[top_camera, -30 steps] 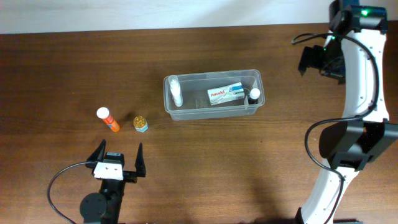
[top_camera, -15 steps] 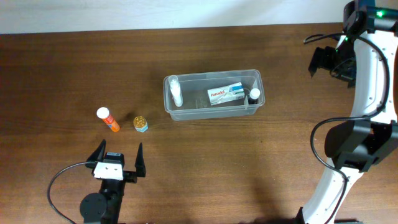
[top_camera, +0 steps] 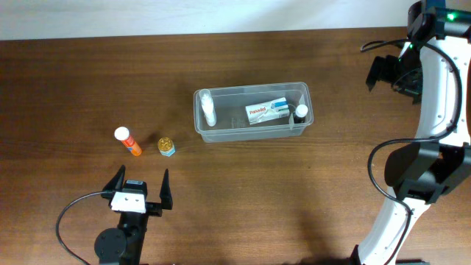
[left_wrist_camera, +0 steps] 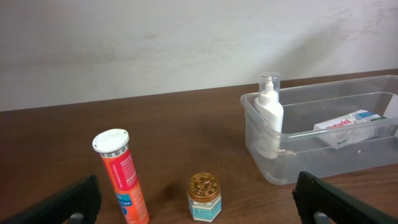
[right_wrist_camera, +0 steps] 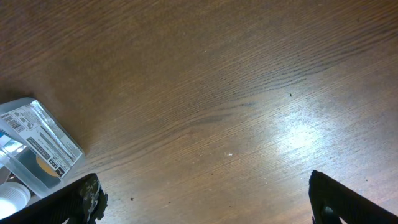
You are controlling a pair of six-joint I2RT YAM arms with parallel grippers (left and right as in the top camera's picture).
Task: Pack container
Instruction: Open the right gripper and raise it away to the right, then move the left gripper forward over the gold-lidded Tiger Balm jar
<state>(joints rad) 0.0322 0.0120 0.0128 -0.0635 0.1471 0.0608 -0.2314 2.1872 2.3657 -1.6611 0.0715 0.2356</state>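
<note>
The clear container (top_camera: 250, 87) sits mid-table and holds a white pump bottle (top_camera: 208, 108), a white box (top_camera: 267, 112) and a small white-capped bottle (top_camera: 301, 112). To its left, out on the wood, an orange tube (top_camera: 128, 141) and a small gold-lidded jar (top_camera: 166, 146) stand upright. My left gripper (top_camera: 140, 186) is open just in front of those two, touching neither. In the left wrist view the tube (left_wrist_camera: 120, 176) and jar (left_wrist_camera: 204, 197) stand between its fingers (left_wrist_camera: 68, 202). My right gripper (top_camera: 388, 76) is open and empty, hanging right of the container, whose corner (right_wrist_camera: 37, 143) shows.
Dark wood tabletop (top_camera: 309, 191) all round; its far edge meets a white wall (top_camera: 221, 15). The right arm's white links and black cable (top_camera: 427, 147) stand along the right side. The left arm's base and cable (top_camera: 110, 235) fill the near left.
The right arm has swung a little to the right, away from the container, then held still. The left arm and all objects stayed put.
</note>
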